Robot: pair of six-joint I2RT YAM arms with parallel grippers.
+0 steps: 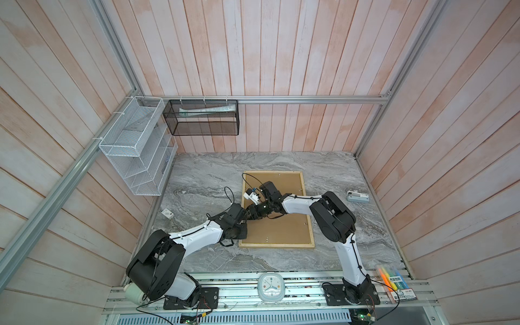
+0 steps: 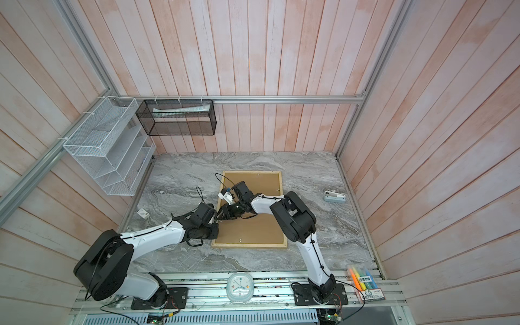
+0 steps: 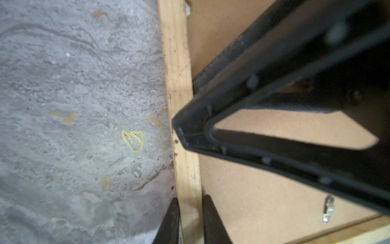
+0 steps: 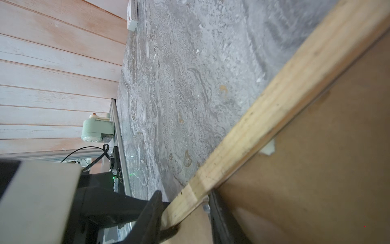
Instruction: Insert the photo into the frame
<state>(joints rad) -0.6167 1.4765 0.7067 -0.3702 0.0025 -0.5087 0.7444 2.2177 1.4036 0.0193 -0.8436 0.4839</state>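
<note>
Gripping left end effector (image 3: 191, 198): clenching the frame (image 1: 281, 245) by its left strip, toward the near end
Right end effector (image 4: 184, 193): clamping the same strip, just farther along
Frame: lying back-up on the table (image 1: 202, 174), backing board (image 1: 281, 228) showing

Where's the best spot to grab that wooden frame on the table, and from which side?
Take the frame by its narrow left rail, straight down from above: one jaw outside over the table, one inside over the backing board. It lies flat, back up, so only the slim rails fit between jaws. The left gripper and right gripper straddle that rail.
</note>
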